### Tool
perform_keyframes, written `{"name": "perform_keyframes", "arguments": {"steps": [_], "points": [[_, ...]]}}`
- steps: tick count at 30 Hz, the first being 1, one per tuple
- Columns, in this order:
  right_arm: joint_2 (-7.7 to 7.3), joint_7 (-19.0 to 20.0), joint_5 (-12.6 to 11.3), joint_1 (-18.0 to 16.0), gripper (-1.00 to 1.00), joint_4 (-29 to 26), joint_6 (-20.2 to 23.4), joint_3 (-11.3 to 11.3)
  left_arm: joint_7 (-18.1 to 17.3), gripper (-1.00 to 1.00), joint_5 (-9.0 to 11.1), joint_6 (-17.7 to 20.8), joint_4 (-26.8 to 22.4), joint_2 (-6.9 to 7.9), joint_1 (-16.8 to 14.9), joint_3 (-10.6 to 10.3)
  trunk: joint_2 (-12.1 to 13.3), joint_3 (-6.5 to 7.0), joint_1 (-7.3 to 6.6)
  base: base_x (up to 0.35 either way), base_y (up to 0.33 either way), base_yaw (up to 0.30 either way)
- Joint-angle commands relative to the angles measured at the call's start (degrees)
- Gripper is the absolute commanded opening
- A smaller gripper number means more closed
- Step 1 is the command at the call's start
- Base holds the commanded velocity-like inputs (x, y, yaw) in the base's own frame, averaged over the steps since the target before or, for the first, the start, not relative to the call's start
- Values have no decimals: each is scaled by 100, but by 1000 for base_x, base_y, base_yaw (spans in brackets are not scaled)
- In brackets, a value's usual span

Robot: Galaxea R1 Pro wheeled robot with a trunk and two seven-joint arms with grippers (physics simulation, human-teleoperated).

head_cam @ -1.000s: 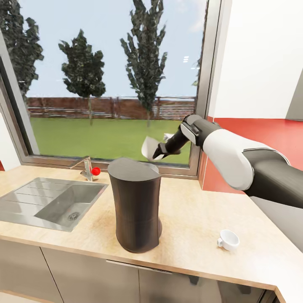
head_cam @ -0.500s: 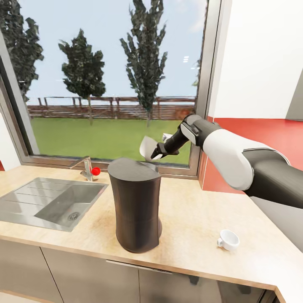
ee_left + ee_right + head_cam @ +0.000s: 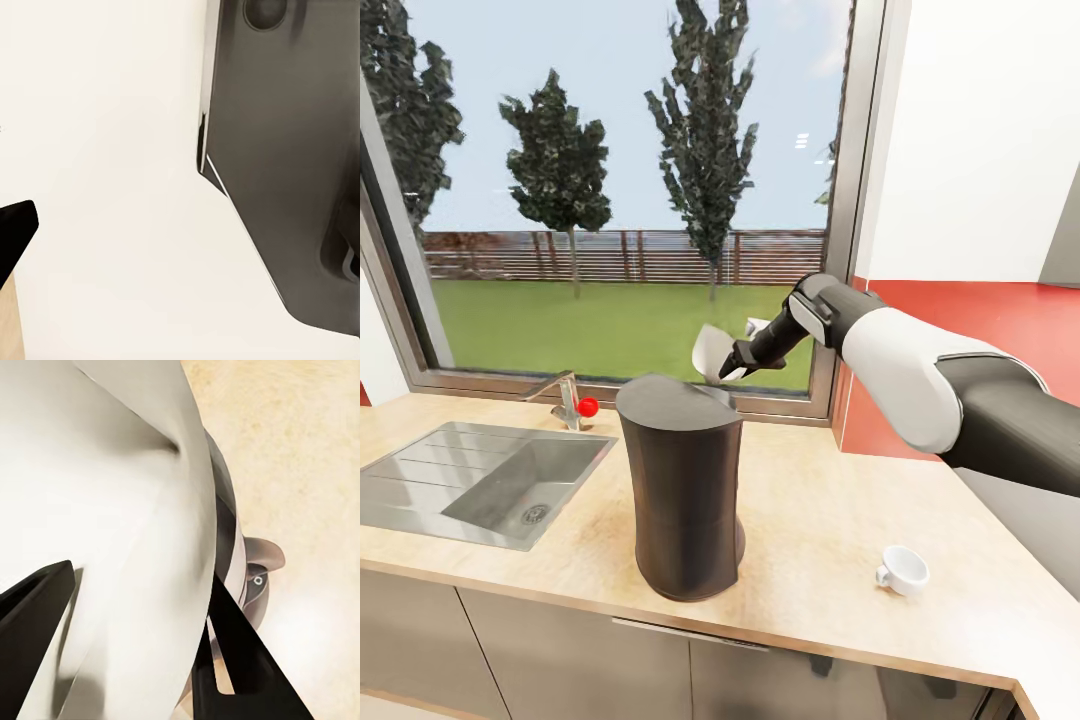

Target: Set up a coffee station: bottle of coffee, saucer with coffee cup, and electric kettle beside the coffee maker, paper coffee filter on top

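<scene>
White paper coffee filter [image 3: 709, 352] is pinched between the closed fingers of the right gripper [image 3: 732, 366], held above and just right of the far edge of the dark coffee maker [image 3: 682, 485], which stands on the wooden countertop [image 3: 830, 520]. A white coffee cup [image 3: 903, 570] sits near the counter's front edge, well right of the maker. Left gripper state: cannot tell. Judgement: carry the filter left and nearer until centred over the lid, lower until touching, then release, so the light paper does not slide off.
</scene>
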Motion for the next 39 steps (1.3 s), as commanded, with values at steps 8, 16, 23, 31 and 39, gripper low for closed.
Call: {"name": "perform_keyframes", "arguments": {"steps": [8, 16, 23, 31, 39], "points": [[0, 47, 61, 16, 100, -10, 13, -11, 11, 100, 7, 6, 8, 0, -4, 20, -4, -2, 2, 0, 0, 0], [0, 47, 61, 18, 100, -10, 13, -9, 11, 100, 7, 5, 8, 0, -4, 20, -4, -2, 2, 0, 0, 0], [0, 45, 61, 18, 100, -8, 13, -9, 11, 100, 7, 4, 8, 6, 4, 20, -4, -2, 2, 0, 0, 0], [0, 47, 61, 18, 100, -16, 13, -14, 7, 100, 104, -7, 8, 9, 22, 20, -4, -2, 2, -61, 0, 0], [0, 47, 48, 18, 100, -56, 13, -40, 3, 100, 352, -11, 5, 17, 29, 20, -4, -2, 2, -145, 0, 0]]}}
